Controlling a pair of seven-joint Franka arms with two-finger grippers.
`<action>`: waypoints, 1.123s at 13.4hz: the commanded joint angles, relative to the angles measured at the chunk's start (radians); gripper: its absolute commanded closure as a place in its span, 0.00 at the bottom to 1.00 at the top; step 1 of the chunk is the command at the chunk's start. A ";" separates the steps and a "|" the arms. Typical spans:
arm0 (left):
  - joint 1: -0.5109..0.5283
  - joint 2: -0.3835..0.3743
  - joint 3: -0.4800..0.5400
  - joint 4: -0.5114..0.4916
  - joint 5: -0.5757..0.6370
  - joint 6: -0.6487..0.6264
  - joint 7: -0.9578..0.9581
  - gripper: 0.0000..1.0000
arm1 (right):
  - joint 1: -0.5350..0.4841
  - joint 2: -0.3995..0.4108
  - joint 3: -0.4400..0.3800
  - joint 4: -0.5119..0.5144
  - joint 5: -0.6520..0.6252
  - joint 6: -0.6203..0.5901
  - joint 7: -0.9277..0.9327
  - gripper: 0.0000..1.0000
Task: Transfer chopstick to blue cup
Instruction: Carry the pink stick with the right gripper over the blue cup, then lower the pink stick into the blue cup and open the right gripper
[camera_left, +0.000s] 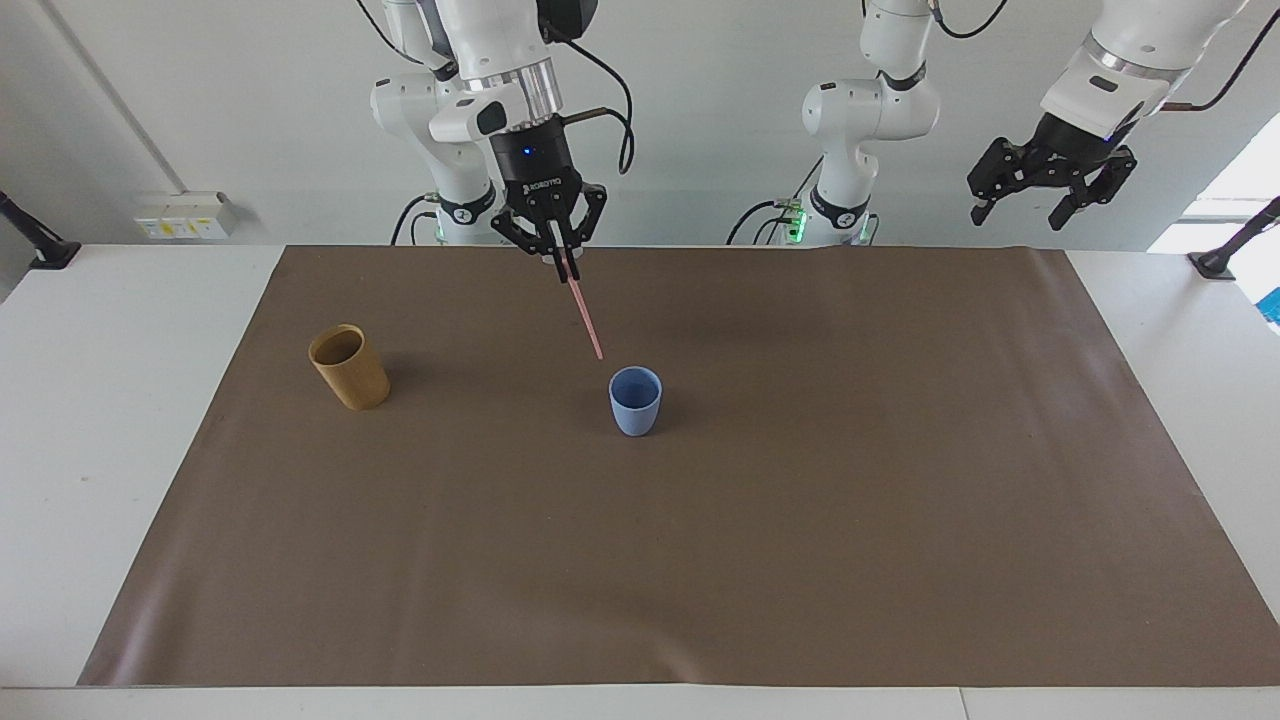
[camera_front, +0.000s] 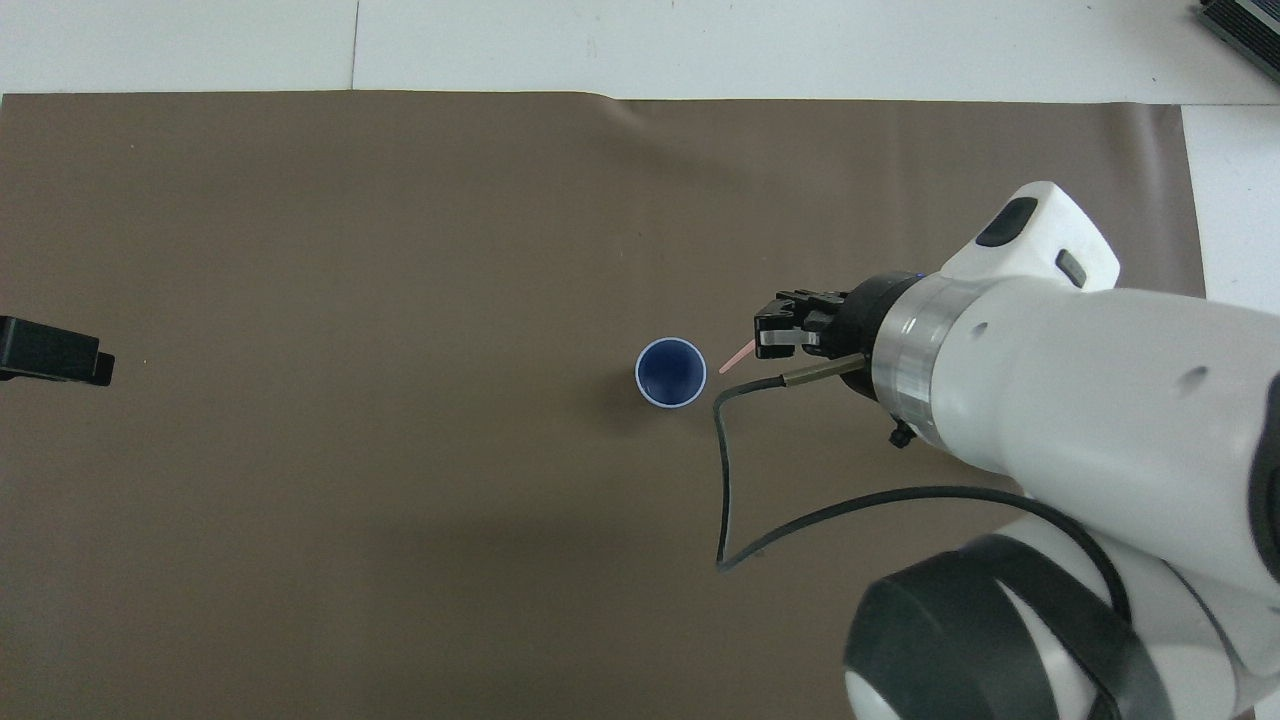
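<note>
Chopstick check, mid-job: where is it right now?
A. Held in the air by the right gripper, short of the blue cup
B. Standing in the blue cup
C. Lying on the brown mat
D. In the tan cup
A: the right gripper has its jaws shut on the chopstick, whose lower tip hangs just short of the blue cup.

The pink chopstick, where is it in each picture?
Facing view: the chopstick hangs slanted from the shut right end effector, its tip just above the blue cup, on the side toward the tan cup.
Overhead view: only a short pink bit pokes out of the end effector, beside the cup's rim.
Shared landmark: the blue cup, mid-mat.
</note>
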 joint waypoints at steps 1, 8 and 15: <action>0.008 -0.009 0.002 -0.024 -0.014 0.042 0.019 0.00 | 0.052 0.056 -0.002 0.010 -0.012 0.082 0.064 1.00; 0.009 -0.009 0.003 -0.050 -0.029 0.054 0.020 0.00 | 0.092 0.110 -0.002 -0.032 -0.106 0.116 0.071 1.00; 0.026 -0.009 0.005 -0.052 -0.029 0.057 0.019 0.00 | 0.094 0.145 -0.002 -0.095 -0.126 0.158 0.071 1.00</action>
